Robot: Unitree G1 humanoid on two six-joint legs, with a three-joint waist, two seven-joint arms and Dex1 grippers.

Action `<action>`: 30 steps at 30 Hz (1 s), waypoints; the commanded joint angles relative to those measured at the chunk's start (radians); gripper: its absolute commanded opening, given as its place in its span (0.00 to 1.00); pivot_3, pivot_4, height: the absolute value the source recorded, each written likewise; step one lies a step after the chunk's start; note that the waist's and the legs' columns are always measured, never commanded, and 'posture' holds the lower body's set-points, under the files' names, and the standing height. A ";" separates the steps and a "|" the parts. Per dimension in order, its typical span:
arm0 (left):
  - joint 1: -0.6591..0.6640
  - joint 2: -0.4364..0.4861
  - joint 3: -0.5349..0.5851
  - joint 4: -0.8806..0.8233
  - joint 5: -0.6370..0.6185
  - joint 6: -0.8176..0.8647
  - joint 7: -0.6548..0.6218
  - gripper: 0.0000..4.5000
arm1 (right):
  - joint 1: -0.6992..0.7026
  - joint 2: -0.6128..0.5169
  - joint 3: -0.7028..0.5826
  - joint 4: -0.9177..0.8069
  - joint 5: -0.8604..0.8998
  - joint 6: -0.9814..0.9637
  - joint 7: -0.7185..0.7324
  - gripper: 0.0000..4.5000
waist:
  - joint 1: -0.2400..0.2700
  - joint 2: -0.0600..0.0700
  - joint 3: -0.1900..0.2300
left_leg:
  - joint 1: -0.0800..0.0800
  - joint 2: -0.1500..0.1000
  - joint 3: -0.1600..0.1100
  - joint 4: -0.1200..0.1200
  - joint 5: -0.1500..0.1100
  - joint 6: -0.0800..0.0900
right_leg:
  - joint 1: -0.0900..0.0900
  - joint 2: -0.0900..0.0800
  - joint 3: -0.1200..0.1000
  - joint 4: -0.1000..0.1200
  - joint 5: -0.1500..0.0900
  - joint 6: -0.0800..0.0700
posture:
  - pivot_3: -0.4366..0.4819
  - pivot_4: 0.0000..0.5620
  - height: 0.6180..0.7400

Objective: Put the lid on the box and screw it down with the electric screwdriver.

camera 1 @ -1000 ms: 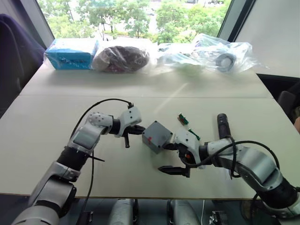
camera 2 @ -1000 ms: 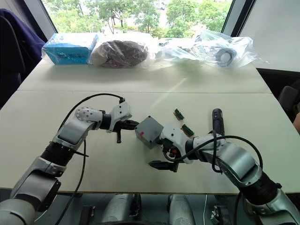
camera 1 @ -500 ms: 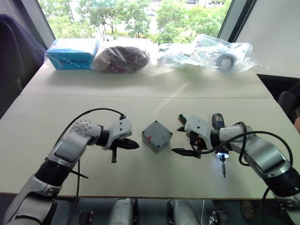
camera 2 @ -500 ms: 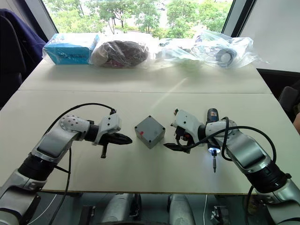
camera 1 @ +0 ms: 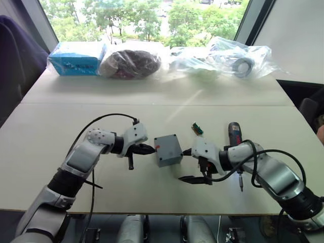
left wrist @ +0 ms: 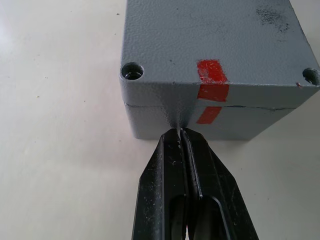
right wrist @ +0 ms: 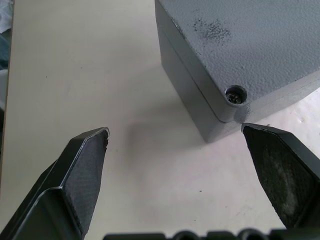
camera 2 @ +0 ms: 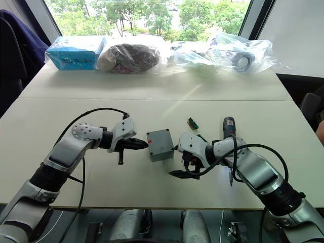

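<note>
Box [camera 1: 168, 149] sits mid-frame on the table [camera 1: 152, 121], lid [left wrist: 210, 40] already on top of it, seam visible all round, red mark crossing lid and box side. My left gripper [camera 1: 149, 149] is just left of the box, fingers [left wrist: 170, 190] pressed together, tips touching the box side at the seam beside the red mark. My right gripper [camera 1: 188, 165] is just right of the box, lower centre of frame, fingers [right wrist: 82, 175] wide apart, holding nothing; one fingertip is near the box corner with the screw hole, touching the box. Screwdriver [camera 1: 235, 139] lies on the table right of centre, past my right wrist, bit pointing toward the bottom edge. Green connector block [camera 1: 197, 128] above the right gripper. Blue carton [camera 1: 77, 57] upper left, plastic bags [camera 1: 223, 56] along the top.
</note>
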 commanded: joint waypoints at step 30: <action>-0.110 -0.002 0.190 -0.121 -0.273 0.269 -0.016 0.00 | 0.144 0.081 -0.452 -0.050 0.106 0.181 -0.273 0.98 | -0.002 0.000 0.000 | 0.000 0.001 -0.001 0.000 0.000 0.000 | 0.001 0.000 0.000 0.000 0.000 0.000 | 0.48 0.27 1.00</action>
